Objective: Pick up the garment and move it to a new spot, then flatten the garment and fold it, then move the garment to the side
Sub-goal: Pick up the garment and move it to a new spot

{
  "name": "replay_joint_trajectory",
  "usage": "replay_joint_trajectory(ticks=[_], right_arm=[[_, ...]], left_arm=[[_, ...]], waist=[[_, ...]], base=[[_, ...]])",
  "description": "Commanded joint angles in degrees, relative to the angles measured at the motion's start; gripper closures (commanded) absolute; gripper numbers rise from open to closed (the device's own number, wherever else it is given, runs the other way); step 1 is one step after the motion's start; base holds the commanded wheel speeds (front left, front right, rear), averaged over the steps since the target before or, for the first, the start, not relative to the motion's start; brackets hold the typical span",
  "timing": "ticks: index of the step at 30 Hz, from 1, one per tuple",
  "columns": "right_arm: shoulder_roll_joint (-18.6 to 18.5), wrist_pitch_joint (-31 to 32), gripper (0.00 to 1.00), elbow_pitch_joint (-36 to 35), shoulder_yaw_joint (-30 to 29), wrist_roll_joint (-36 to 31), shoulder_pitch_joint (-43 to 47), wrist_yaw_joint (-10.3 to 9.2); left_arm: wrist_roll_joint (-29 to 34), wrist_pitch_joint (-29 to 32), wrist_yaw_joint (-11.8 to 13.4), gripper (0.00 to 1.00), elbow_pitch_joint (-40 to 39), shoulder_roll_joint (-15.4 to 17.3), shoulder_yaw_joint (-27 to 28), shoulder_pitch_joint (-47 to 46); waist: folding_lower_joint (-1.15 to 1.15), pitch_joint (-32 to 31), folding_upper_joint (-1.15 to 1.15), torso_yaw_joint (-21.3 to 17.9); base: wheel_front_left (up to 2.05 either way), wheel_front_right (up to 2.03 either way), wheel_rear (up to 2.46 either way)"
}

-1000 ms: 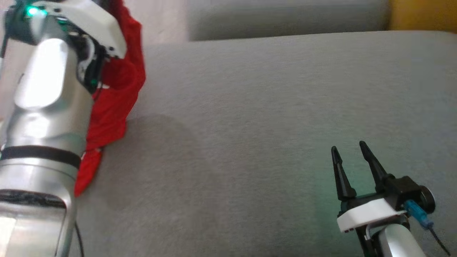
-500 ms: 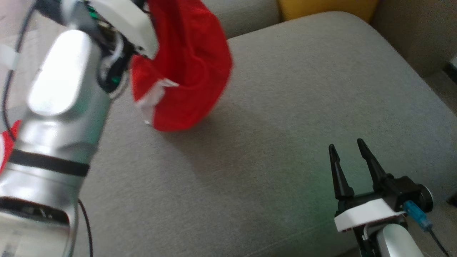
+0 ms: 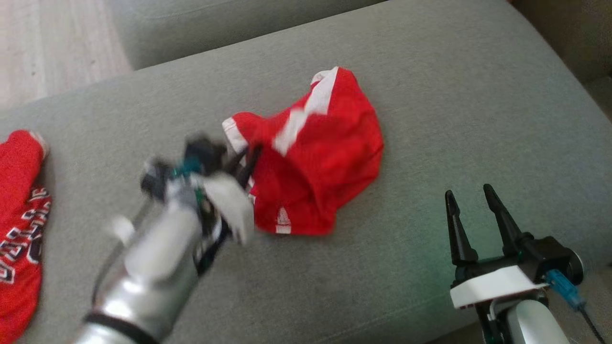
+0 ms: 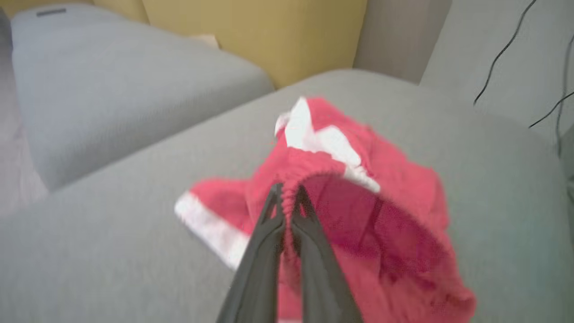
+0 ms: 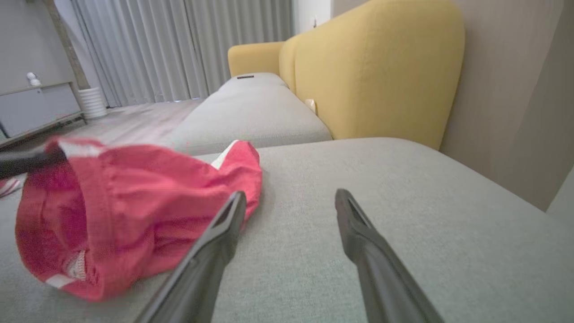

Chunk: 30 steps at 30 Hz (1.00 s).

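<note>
The garment (image 3: 320, 157) is red with white stripes and lies bunched on the grey sofa cushion (image 3: 459, 95). My left gripper (image 3: 248, 155) is shut on its left edge; in the left wrist view the fingertips (image 4: 287, 197) pinch a red hem of the garment (image 4: 358, 188). My right gripper (image 3: 471, 196) stands open at the lower right, apart from the cloth. In the right wrist view the garment (image 5: 134, 211) sits left of the spread right gripper (image 5: 289, 197), its near end propped up.
A second red garment with lettering (image 3: 19, 210) lies at the cushion's left edge. Wooden floor (image 3: 48, 43) shows beyond the sofa. A yellow backrest (image 5: 376, 67) rises behind the cushion, and another grey seat (image 5: 251, 107) extends further back.
The head camera has swung, shifting the whole picture. My left arm has come down with the garment, which hung in the air before and now rests on the cushion. The right gripper has stayed open.
</note>
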Motion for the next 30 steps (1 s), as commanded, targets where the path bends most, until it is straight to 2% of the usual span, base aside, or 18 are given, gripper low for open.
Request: replay_joint_trajectory(ticks=[1,2,3,4,5,9,13,25,30], right_arm=[[0.04,-0.36,0.0,-1.92,1.1,0.14,-1.57,0.43],[0.05,-0.36,0.0,-1.9,0.92,0.14,-1.5,0.43],[0.05,-0.36,0.0,-1.86,0.83,0.12,-1.39,0.43],[0.06,-0.36,0.0,-1.84,0.7,0.09,-1.23,0.43],[0.07,-0.36,0.0,-1.78,0.51,0.08,-1.04,0.43],[0.08,-0.36,0.0,-1.53,-0.09,-0.02,0.37,0.43],[0.09,-0.36,0.0,-0.81,-0.58,0.12,2.37,0.43],[0.11,-0.36,0.0,-0.7,-1.32,1.29,5.92,0.43],[0.11,-0.36,0.0,-0.71,-0.7,1.67,7.34,0.43]], left_arm=[[0.84,-1.25,0.5,1.0,-1.1,0.7,1.29,-1.95],[1.51,-1.93,0.97,1.0,-0.32,0.3,0.81,-0.68],[2.05,-2.41,1.36,0.87,0.14,-0.12,0.54,0.41],[2.53,-2.72,1.74,0.18,0.22,-0.6,0.48,1.39],[2.78,-2.88,2.16,0.0,-0.07,-1.09,0.78,2.4],[6.01,-2.98,6.39,0.0,-8.38,-1.53,5.5,7.87],[8.87,-2.99,9.31,0.0,-15.08,-1.44,10.54,15.22],[14.87,-3.0,12.83,0.0,-32.79,-4.2,28.77,36.05],[18.34,-3.0,12.22,0.0,-37.25,-5.48,31.57,43.63]], waist=[[0.0,0.26,0.0,0.96],[0.0,0.15,0.0,1.49],[0.0,-0.01,0.0,1.97],[0.0,-0.25,0.0,2.66],[0.0,-0.66,0.0,3.34],[0.0,-3.23,0.0,6.33],[0.0,-6.12,0.0,9.29],[0.0,-10.63,0.0,15.83],[0.0,-11.79,0.0,16.87]], base=[[0.0,0.0,0.0],[0.0,0.0,0.0],[0.0,0.0,0.0],[0.0,0.0,0.0],[0.0,0.0,0.0],[0.0,0.0,0.0],[0.0,0.0,0.0],[0.0,0.0,0.0],[0.0,0.0,0.0]])
